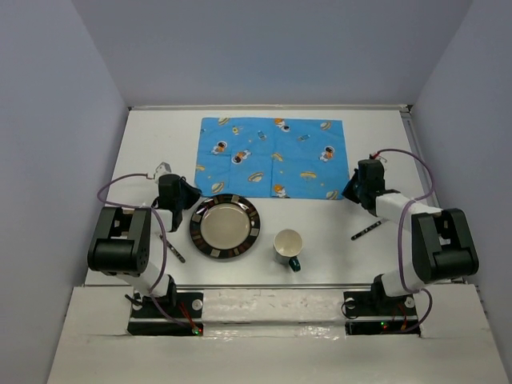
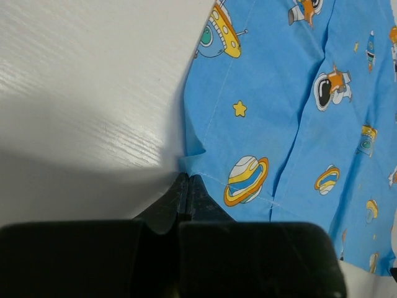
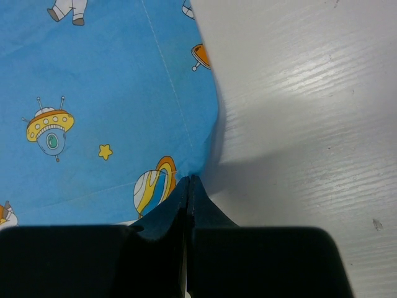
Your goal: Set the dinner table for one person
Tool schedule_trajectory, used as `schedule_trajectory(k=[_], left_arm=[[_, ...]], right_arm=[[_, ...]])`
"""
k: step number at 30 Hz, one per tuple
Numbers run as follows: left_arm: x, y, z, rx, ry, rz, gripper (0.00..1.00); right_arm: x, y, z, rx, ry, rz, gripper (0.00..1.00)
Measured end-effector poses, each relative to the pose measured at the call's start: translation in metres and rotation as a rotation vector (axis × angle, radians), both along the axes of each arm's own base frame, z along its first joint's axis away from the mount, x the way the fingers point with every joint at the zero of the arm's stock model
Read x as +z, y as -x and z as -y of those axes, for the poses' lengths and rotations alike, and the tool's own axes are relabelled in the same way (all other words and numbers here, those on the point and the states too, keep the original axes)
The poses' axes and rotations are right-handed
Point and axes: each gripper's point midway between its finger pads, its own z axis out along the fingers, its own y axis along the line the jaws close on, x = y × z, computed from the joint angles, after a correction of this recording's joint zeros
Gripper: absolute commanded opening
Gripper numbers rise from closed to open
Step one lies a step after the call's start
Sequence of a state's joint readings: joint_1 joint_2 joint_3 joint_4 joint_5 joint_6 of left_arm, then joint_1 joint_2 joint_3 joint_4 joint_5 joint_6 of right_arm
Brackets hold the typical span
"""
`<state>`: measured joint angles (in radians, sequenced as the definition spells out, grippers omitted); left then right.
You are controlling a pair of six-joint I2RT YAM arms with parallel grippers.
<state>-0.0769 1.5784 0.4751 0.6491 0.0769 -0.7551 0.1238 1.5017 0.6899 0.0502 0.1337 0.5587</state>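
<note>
At mat (image 1: 270, 158) corners, two clenched pincers (image 2: 188, 179) (image 3: 188, 180)

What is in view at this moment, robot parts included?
dinner table: 1, white, under everything
placemat: 1, blue space print, far centre
plate: 1, cream with dark patterned rim, near left
mug: 1, white with dark handle, right of plate
utensil: 2, dark, one by left arm, other by right arm; type unclear
left hand: 1, black, shut on placemat's near-left corner
right hand: 1, black, shut on placemat's near-right corner
</note>
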Motion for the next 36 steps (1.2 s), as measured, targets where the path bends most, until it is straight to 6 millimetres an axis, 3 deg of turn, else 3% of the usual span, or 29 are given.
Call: schedule_trajectory(k=[11,26,31,34,36], left_arm=[[0.02,0.015,-0.006,0.039,0.009,0.053,0.0],[0.024,0.035,-0.008,0.057,0.021,0.059,0.0],[0.019,0.041,-0.009,0.057,0.019,0.045,0.01],[0.015,0.046,-0.009,0.056,0.019,0.03,0.18],[0.016,0.047,-0.008,0.055,0.024,0.031,0.36]], right_arm=[[-0.003,0.02,0.002,-0.012,-0.013,0.005,0.0],[0.002,0.027,0.008,-0.035,0.008,0.009,0.0],[0.012,0.028,0.011,-0.045,0.015,0.031,0.0],[0.018,0.028,0.012,-0.049,0.016,0.045,0.0],[0.021,0.029,0.012,-0.051,0.017,0.051,0.0]])
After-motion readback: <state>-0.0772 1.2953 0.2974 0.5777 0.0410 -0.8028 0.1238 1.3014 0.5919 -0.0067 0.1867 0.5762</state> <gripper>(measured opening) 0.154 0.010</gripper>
